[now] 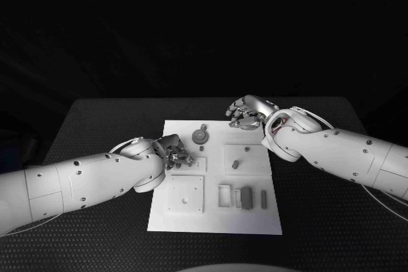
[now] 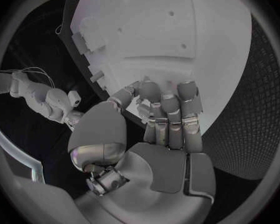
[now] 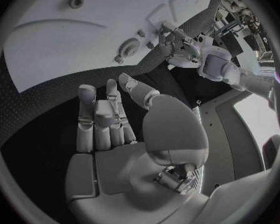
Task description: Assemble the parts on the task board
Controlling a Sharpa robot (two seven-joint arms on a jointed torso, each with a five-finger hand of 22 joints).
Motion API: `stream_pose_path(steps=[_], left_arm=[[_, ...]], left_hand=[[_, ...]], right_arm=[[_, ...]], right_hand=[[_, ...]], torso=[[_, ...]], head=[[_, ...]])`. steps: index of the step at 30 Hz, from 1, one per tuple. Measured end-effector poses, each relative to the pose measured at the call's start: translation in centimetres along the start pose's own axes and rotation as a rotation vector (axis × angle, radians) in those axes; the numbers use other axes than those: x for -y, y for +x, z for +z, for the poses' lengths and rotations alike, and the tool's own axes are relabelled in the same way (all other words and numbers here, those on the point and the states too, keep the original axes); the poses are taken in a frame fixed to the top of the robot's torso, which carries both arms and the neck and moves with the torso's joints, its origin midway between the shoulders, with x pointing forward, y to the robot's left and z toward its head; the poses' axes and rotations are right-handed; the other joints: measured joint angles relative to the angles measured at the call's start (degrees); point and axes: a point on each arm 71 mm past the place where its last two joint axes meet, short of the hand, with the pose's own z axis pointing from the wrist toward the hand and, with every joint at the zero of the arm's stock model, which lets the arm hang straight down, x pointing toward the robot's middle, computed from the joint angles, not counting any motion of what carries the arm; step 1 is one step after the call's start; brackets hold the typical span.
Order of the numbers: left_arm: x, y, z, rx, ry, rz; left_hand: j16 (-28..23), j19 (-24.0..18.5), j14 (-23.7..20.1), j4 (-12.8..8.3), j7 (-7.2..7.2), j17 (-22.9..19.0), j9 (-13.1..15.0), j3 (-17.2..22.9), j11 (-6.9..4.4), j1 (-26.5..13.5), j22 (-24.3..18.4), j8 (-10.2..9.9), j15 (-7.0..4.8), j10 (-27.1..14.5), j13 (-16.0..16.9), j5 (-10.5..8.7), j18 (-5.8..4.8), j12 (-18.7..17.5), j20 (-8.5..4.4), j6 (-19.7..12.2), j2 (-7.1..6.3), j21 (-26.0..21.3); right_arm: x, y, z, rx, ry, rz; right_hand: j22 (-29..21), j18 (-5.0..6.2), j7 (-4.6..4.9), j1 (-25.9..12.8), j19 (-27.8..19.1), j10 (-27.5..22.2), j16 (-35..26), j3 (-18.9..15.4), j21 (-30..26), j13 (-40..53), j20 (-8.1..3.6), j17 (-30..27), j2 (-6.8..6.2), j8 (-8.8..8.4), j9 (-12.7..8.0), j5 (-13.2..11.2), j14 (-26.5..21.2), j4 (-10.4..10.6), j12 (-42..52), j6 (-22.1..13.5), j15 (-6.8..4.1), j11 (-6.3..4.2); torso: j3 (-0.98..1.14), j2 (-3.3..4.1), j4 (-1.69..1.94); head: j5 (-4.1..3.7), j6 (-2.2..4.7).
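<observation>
task board (image 1: 214, 216) flat mid-table on the black table (image 1: 102, 118), long side running away from the robot.

left hand (image 1: 174, 152) over the board's left edge, beside a raised square block (image 1: 190, 164). fingers curled in, tips close together above the board; left wrist view (image 2: 168, 117) confirms curled fingers right over the white plate. possibly something small between the fingertips, cannot tell, too tight and dark there.

right hand (image 1: 247, 113) at the board's far right corner, fingers curled inward, hanging over the corner edge. right wrist view (image 3: 115, 119) puts fingers together and partly curled, palm bare, nothing seen in it, black table under them, board beyond the fingertips.

parts on board:
- round gear-like part (image 1: 200, 136) near the far edge, centre-left, between the two hands. also in right wrist view (image 3: 127, 48).
- small peg (image 1: 236, 163) standing on a raised square plate (image 1: 242, 159), right of centre.
- dark rectangular block (image 1: 246, 197) lying in the near right area, next to an open rectangular frame (image 1: 224, 196).
- thin bar (image 1: 263, 197) just right of the dark block.
- larger square plate (image 1: 184, 195) near left, small hole in the middle.

hands well apart, neither touching the gear.
</observation>
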Motion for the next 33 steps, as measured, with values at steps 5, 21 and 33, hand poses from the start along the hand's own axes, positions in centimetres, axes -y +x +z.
stream_pose_path(steps=[5,21,33], left_arm=[[0.08,-0.03,0.03,0.001,0.004,0.016],[0.31,-0.06,0.00,0.003,0.020,0.065],[0.35,-0.01,-0.04,-0.007,0.021,0.073]], left_hand=[[0.0,0.2,0.2,0.0,0.00,0.0,0.0,0.0,0.00,0.0,0.0,0.3,-0.21,0.0,0.1,-0.09,0.00,0.2,-0.19,0.0,0.00,0.1],[0.7,0.3,0.2,0.2,0.00,0.0,0.1,-0.2,-0.07,0.0,0.0,0.8,-0.22,0.1,0.2,-0.33,0.00,0.8,-0.11,0.0,0.00,0.4],[0.7,0.3,0.2,0.3,0.00,0.0,0.2,-0.3,-0.09,0.0,0.0,0.8,-0.22,0.1,0.2,-0.55,0.00,0.8,-0.11,0.0,0.00,0.4]], right_arm=[[0.02,-0.01,-0.01,0.000,0.000,0.000],[0.05,-0.02,-0.02,0.000,0.001,0.001],[0.06,-0.02,-0.03,-0.001,0.001,0.001]], right_hand=[[0.0,0.00,0.19,-0.2,0.0,0.0,0.0,0.0,0.0,0.0,0.00,0.0,-0.16,0.00,0.0,0.0,0.0,0.0,0.0,0.2,0.01,0.00],[0.0,0.00,0.30,-0.5,0.0,0.0,0.0,0.0,0.0,0.0,0.02,0.0,-0.02,0.00,0.0,0.0,0.0,0.0,0.0,0.1,0.02,-0.01],[0.0,0.00,0.27,-0.5,-0.1,0.1,0.0,0.0,0.0,0.0,0.09,0.0,-0.02,0.00,0.0,0.0,0.0,0.0,0.0,0.1,-0.02,0.12]], torso=[[-0.03,0.01,-0.03],[-0.06,0.01,0.00],[-0.07,0.01,0.02]], head=[[-0.08,-0.07],[-0.18,-0.41],[-0.16,-0.53]])
